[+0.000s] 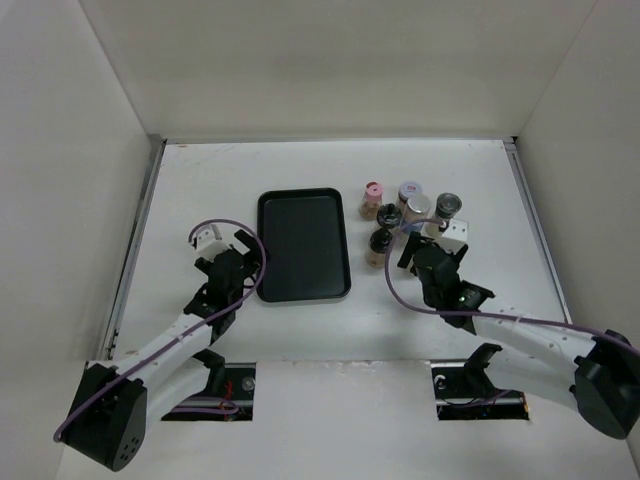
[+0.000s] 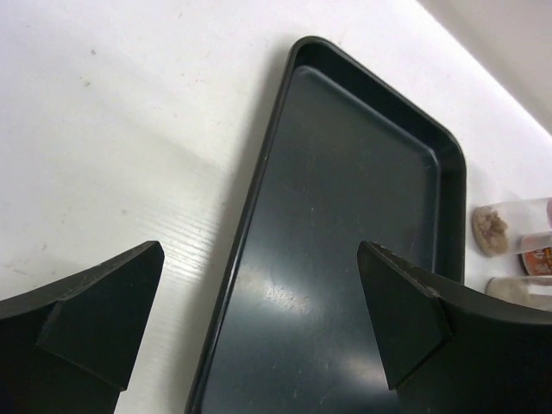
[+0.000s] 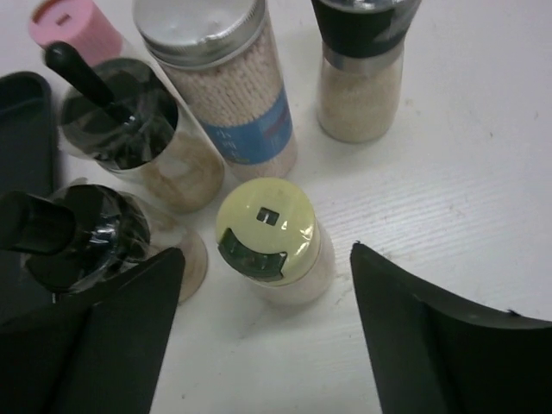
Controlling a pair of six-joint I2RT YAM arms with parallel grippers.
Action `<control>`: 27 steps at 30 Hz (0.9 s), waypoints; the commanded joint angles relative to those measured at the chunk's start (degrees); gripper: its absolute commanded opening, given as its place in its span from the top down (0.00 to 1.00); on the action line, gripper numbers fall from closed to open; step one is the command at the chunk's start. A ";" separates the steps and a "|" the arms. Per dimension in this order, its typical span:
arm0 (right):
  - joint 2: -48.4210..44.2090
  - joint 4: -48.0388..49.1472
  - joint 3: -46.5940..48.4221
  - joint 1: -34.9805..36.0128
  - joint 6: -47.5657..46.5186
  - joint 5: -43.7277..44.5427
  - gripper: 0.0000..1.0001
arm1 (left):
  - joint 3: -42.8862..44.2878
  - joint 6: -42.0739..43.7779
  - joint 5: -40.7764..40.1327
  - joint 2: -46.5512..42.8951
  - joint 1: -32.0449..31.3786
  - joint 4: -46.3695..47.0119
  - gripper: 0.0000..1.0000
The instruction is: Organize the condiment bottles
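You have a white table carrying a flat black tray, which lies below and between the left gripper's fingers. Just ahead of the right gripper's fingers, seven condiment bottles stand upright in a cluster beside the tray. The cream-capped jar is nearest, in line with the gap between those fingers.

Your left wrist view cuts the tray off at the bottom edge, and the jars at its right edge are cropped and blurred. Your right wrist view crops the pink cap and the grinder at the top, and a jaw hides the near black-topped jar's base. From above, you cannot make out the cream-capped jar under the right arm.
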 commanded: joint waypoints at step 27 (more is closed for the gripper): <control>-7.06 -2.85 16.32 2.78 -9.45 7.82 0.60 | -5.88 -1.08 0.76 1.87 0.36 18.96 0.42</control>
